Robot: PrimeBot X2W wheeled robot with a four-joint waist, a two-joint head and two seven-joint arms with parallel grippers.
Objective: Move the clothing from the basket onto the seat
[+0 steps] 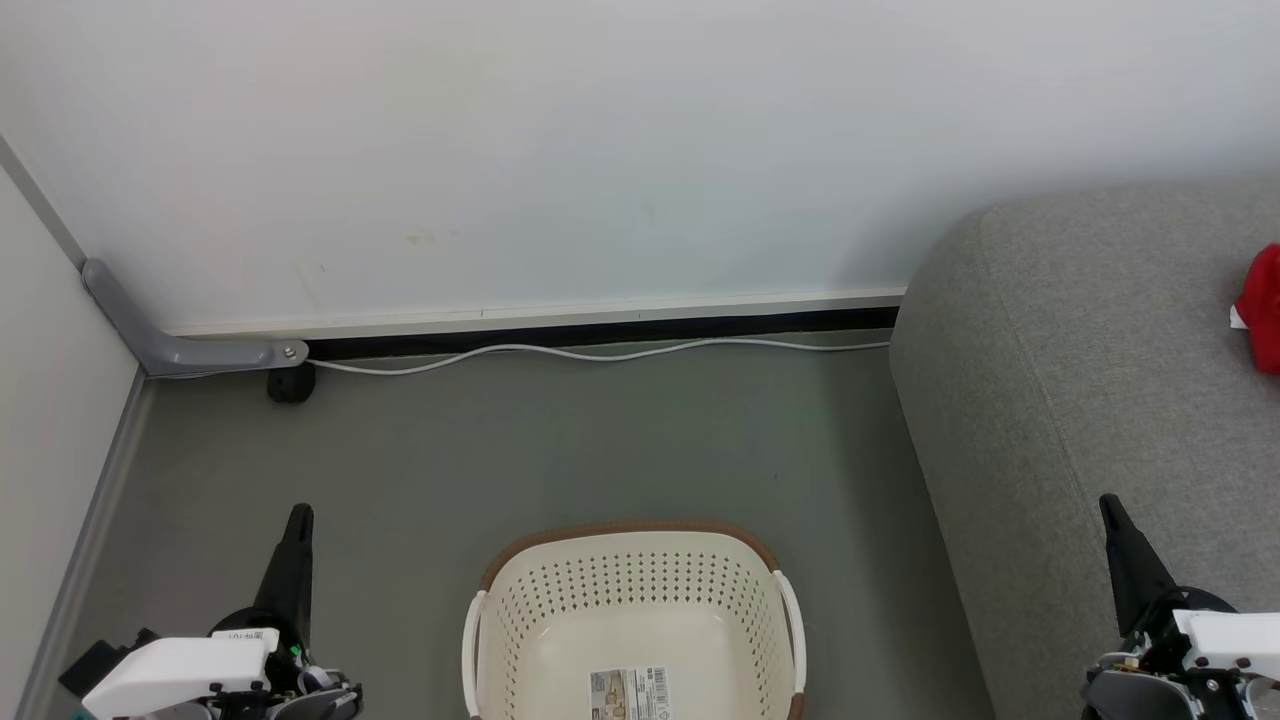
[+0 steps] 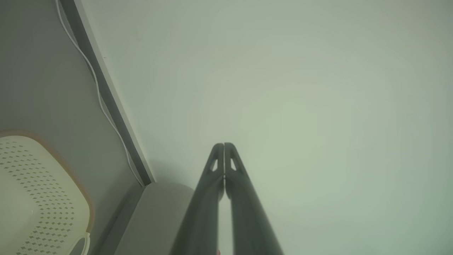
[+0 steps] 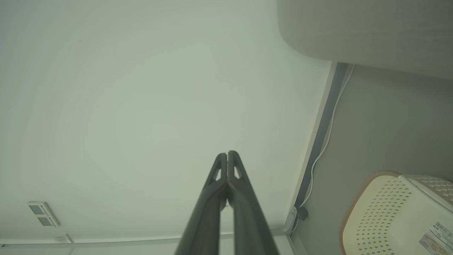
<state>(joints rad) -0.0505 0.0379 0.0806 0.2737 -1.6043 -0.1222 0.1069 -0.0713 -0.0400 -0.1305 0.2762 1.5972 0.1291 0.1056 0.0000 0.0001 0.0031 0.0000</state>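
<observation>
Cream oval perforated plastic basket (image 1: 634,583) on grey floor (image 1: 600,450), paper label (image 1: 628,692) on its bottom. Red clothing (image 1: 1262,305) lies on big grey fabric sofa (image 1: 1080,380) at far right, well apart from basket. L hand (image 1: 299,514) lower left, R hand (image 1: 1109,504) lower right, both w/ fingers pressed together.

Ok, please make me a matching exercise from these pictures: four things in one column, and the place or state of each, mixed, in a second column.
1. basket
2. red clothing
3. white cable
4. left gripper

A. shut
B. on the sofa
C. along the foot of the wall
D. on the floor beside the sofa

Pairs: 1-D, 2-B, 3-C, 4-A
</observation>
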